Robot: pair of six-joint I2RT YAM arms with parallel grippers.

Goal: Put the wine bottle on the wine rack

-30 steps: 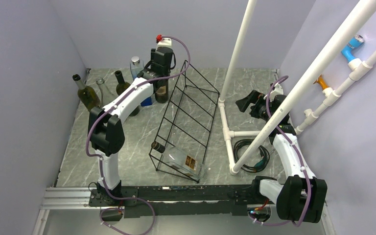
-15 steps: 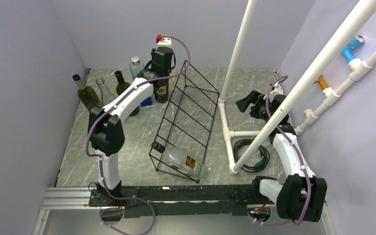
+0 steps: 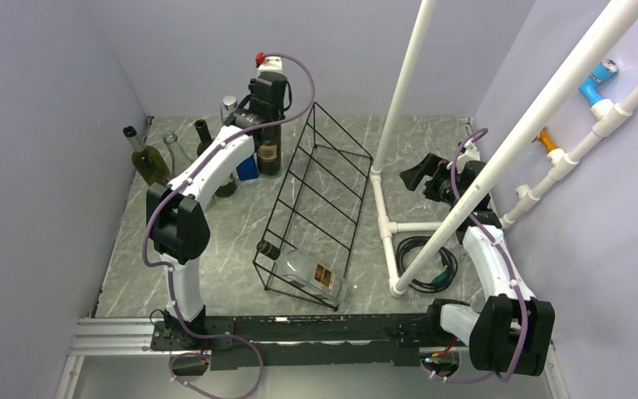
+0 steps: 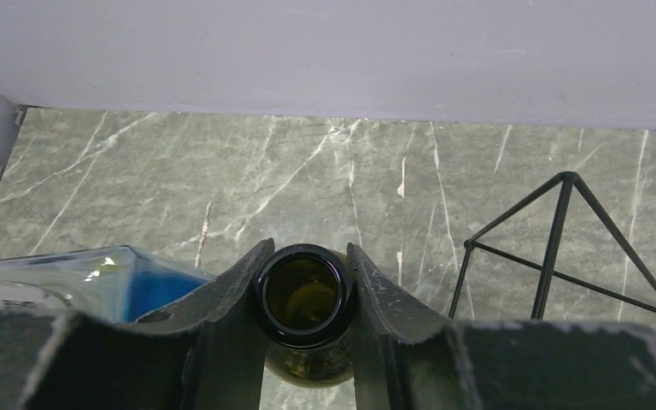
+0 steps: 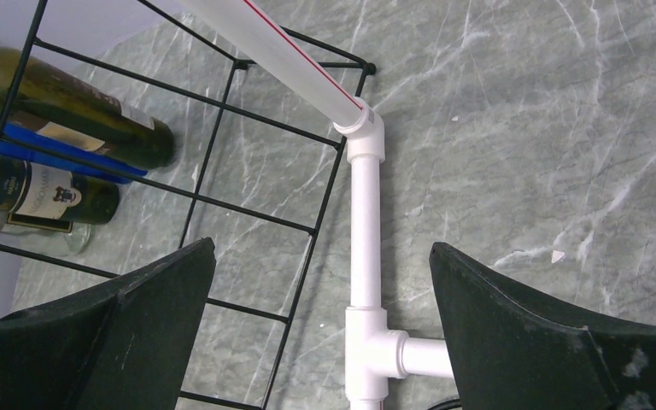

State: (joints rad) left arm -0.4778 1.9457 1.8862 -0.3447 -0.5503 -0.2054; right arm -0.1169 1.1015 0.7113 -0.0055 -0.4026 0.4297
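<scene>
Here, pinches the upright dark-green glass wine bottle (image 4: 301, 301) by its neck in the left gripper (image 4: 306, 253), beside the far end of the long black wire wine rack (image 3: 316, 198); rack just rightward, stretching near-to-far. Holds right gripper (image 5: 320, 248) wide, farther off.

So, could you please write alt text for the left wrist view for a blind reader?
The left claw grips the open neck of a dark wine bottle, seen from above. Beyond: grey marbled table, a blue container at left, the end of the wine rack at right.
</scene>
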